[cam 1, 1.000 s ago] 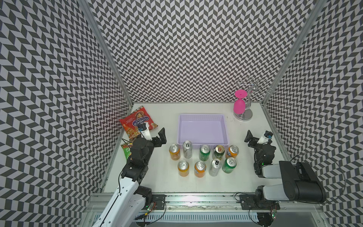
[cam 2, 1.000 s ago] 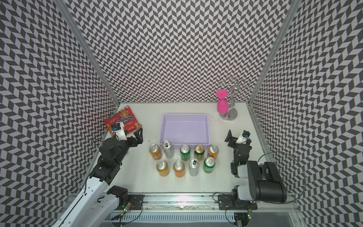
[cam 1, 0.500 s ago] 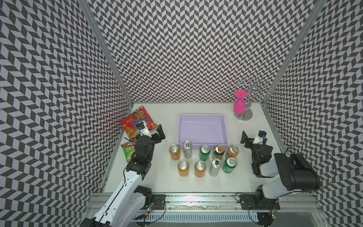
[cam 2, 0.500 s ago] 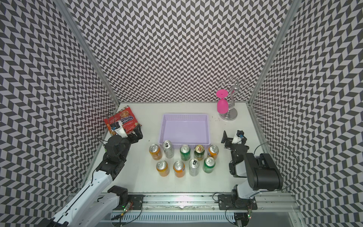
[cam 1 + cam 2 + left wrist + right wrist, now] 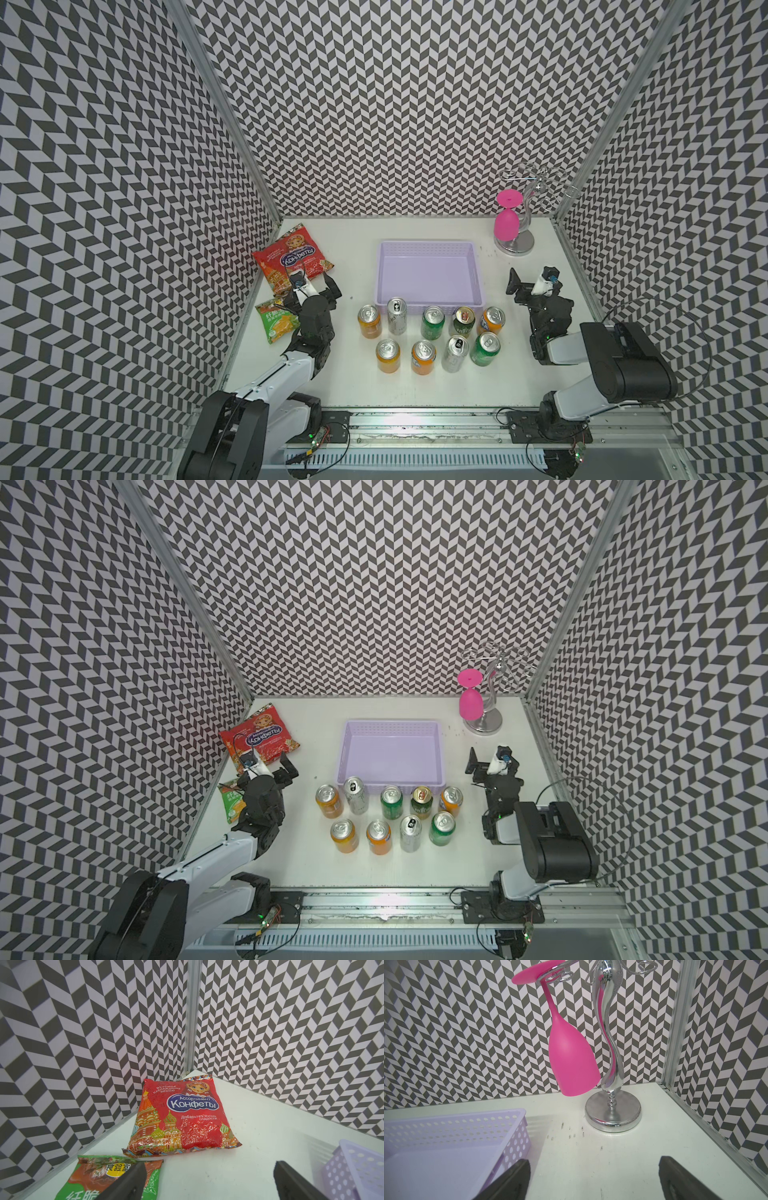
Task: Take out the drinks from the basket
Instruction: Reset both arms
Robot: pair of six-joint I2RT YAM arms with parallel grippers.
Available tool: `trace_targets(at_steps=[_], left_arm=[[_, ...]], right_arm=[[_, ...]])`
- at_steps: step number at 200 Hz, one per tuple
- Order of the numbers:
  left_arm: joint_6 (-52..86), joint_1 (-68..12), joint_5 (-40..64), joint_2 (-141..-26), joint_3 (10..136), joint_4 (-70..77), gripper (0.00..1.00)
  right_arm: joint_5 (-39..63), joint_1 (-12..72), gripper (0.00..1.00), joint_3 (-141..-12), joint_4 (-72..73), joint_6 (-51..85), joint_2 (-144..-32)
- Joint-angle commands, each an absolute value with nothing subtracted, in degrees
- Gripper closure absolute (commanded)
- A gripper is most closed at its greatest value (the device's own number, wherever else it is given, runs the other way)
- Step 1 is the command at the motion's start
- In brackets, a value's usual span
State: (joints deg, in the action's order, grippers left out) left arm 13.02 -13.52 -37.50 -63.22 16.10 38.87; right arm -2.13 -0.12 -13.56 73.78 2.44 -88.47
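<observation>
We find the basket (image 5: 428,248) empty in both top views, its smooth lavender floor bare inside thin plastic walls pierced with rows of round holes. The drinks (image 5: 432,323) all stand upright on the white counter (image 5: 415,395) just in front of the basket's near wall, five in a back row and four in a front row, close together. We judge that this spacing gives each can its own footing and leaves room for a grasp. They are small aluminium cylinders with silver pull-tab tops: orange, green, silver-white, and one green-and-gold can (image 5: 463,322). The task does not look done to us. The left jaws stand wide with nothing between them, well above the crinkly foil red snack bag (image 5: 182,1118) and the green snack bag (image 5: 91,1178), which lie flat near the left wall, clear of the cans. The right jaws are likewise spread and empty beside the basket's right corner. They face the pink goblet (image 5: 571,1059), matte and smooth, which hangs upside down by its foot from a glossy chrome stand (image 5: 612,1113).
</observation>
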Motion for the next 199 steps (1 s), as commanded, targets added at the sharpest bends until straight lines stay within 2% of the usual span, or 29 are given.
trace_targets(at_steps=[1, 48, 125, 158, 199], left_arm=[[7.79, -13.18, -41.03, -64.72, 16.33, 45.16, 0.01], [3.39, -11.6, -37.84, -67.1, 12.34, 52.63, 0.01], [0.75, -5.59, -19.4, -78.12, 10.43, 68.91, 0.01], [0.29, -4.14, -13.7, -88.08, 9.39, 81.02, 0.01], [-0.6, -3.73, -9.5, -88.45, 13.75, 72.36, 0.01]], right_arm=[[-2.99, 0.26, 0.0, -13.18, 77.32, 1.86, -88.77], [-3.07, 0.29, 0.0, -13.18, 77.26, 1.73, -88.78], [-3.38, 0.44, 0.0, -13.18, 77.17, 1.64, -88.77], [-3.43, 0.44, 0.0, -13.16, 77.17, 1.67, -88.78], [-3.52, 0.53, 0.0, -13.18, 77.17, 1.63, -88.88]])
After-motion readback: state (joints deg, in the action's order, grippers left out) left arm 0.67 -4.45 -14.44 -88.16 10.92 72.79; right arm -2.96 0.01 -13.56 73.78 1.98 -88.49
